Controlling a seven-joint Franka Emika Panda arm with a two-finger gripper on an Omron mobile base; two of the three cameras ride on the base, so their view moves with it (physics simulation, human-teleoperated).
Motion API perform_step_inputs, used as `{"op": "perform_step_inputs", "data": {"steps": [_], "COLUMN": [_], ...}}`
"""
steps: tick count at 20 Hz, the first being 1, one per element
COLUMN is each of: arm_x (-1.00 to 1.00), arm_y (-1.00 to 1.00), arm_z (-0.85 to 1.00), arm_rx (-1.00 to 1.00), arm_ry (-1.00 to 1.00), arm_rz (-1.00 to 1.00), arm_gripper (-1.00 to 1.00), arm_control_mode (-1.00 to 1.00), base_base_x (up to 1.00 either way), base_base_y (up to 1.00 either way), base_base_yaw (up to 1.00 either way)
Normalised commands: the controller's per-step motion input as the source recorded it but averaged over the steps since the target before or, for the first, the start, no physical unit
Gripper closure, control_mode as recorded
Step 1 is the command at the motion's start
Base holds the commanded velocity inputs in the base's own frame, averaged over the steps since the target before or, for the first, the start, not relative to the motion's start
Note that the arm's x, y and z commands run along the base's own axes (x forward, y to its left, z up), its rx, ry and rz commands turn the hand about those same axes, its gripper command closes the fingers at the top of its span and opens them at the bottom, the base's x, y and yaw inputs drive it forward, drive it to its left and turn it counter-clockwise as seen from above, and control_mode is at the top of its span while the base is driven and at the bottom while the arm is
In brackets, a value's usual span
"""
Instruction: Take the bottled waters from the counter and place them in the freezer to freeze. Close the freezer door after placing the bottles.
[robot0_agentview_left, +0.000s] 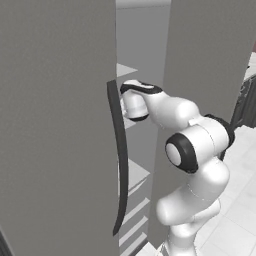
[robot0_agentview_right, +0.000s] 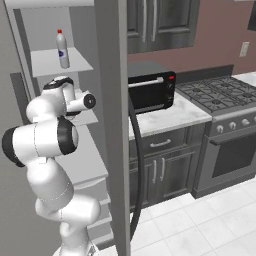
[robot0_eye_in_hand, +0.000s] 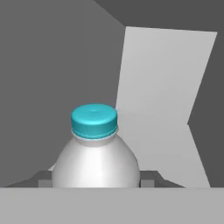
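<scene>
The gripper (robot0_eye_in_hand: 96, 183) is clamped on the blue-cap bottle (robot0_eye_in_hand: 95, 151), a fingertip (robot0_eye_in_hand: 43, 179) on each side of its body. The bottle's long axis runs up the hand view, cap toward the grey freezer (robot0_agentview_left: 55, 125) interior and a white shelf (robot0_eye_in_hand: 164, 109). The red-cap bottle (robot0_agentview_right: 62, 49) stands upright on an upper shelf (robot0_agentview_right: 75, 62).

A white bottle (robot0_eye_in_hand: 95, 164) with a light-blue ribbed cap (robot0_eye_in_hand: 94, 120) stands close in front, upright, between the two dark tips of the gripper (robot0_eye_in_hand: 96, 179), which press against its shoulders on either side. Behind it lies a white shelf (robot0_eye_in_hand: 168, 100) against dark grey walls (robot0_eye_in_hand: 48, 65).
</scene>
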Motion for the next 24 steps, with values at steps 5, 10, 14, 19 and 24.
{"op": "perform_step_inputs", "data": {"steps": [5,10,14,19,24], "arm_x": [0.17,0.00,0.10,-0.03,-0.10], "arm_y": [0.04,0.00,0.00,-0.03,-0.06], "arm_z": [-0.44,-0.73,-0.49,-0.33,-0.10], "arm_rx": [-0.02,-0.06,0.00,0.07,0.12], "arm_ry": [0.01,0.00,0.00,-0.09,-0.15], "arm_rz": [-0.01,0.00,0.00,0.00,0.00], "arm_gripper": [1.00,1.00,1.00,1.00,1.00], "arm_control_mode": [-1.00,-1.00,-1.00,-1.00,-1.00], "base_base_x": [0.00,0.00,0.00,0.00,0.00], "base_base_y": [0.00,0.00,0.00,0.00,0.00], "base_base_yaw": [0.00,0.00,0.00,0.00,0.00]}}
